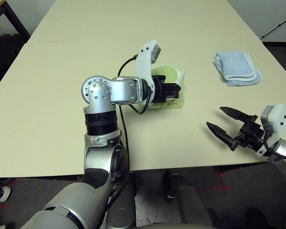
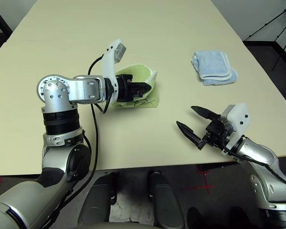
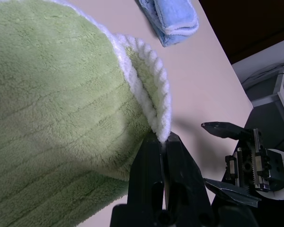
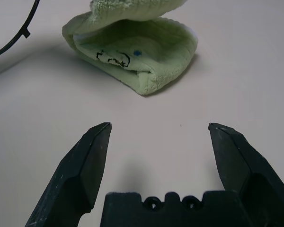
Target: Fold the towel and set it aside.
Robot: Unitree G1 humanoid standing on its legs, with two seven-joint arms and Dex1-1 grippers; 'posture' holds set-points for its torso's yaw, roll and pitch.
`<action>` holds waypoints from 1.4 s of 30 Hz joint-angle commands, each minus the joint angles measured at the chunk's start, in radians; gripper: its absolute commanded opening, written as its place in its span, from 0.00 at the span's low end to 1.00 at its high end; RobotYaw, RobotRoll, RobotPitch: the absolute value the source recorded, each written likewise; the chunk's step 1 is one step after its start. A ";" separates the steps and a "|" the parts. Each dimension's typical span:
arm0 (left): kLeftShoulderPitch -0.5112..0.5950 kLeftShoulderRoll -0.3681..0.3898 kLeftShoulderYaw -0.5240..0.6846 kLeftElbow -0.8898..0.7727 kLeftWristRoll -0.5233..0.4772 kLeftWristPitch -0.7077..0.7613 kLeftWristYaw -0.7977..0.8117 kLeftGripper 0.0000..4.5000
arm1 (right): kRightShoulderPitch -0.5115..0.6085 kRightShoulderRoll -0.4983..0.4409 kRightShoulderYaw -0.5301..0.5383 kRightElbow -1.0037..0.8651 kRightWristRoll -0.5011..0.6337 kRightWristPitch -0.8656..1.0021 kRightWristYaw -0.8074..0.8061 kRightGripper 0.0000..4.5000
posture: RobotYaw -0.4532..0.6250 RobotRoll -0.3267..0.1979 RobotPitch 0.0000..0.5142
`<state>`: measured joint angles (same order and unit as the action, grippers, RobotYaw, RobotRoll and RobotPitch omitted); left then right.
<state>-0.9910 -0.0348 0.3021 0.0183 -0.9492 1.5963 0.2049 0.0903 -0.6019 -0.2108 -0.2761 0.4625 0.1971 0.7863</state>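
The light green terry towel (image 1: 169, 86) lies bunched and partly doubled over near the centre of the left eye view, a little right of middle, on the pale beige table (image 1: 62, 71). The left gripper (image 1: 173, 90) reaches in from the left of that frame and sits right over the towel, hiding much of its middle; its black fingers (image 3: 154, 165) are pressed together on the towel's white stitched edge (image 3: 151, 80), which curls up between them in the left wrist view. A black cable (image 1: 126, 102) loops from the left wrist down past the silver forearm and crosses the table in front of the towel's left side. In the right wrist view the towel's lower fold gapes toward the camera, showing a black handwritten mark (image 4: 112, 58) and a small blue dot on the inner face. The right gripper (image 1: 230, 125) hangs at the lower right of the left eye view, near the table's front edge and well apart from the towel, its two fingers spread wide with nothing between them. A smaller pale blue folded towel (image 1: 237, 68) rests by itself at the upper right, clear of both grippers.
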 commanded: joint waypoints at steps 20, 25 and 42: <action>0.052 -0.046 -0.055 0.034 0.231 -0.090 -0.140 0.49 | 0.025 -0.006 -0.019 -0.031 0.015 0.010 -0.012 1.00 | 0.41 0.62 0.43; 0.037 -0.059 -0.017 0.038 0.239 -0.092 -0.149 0.93 | 0.025 -0.009 -0.023 -0.027 0.016 0.007 -0.007 1.00 | 0.41 0.62 0.43; 0.040 0.232 -0.022 0.007 0.276 -0.268 -0.352 0.99 | -0.233 0.088 0.010 -0.089 0.143 0.247 -0.210 1.00 | 0.48 0.62 0.37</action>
<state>-0.9693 0.1880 0.3128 0.0470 -0.6931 1.3549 -0.1243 -0.1419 -0.5201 -0.2166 -0.3559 0.5983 0.4084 0.6012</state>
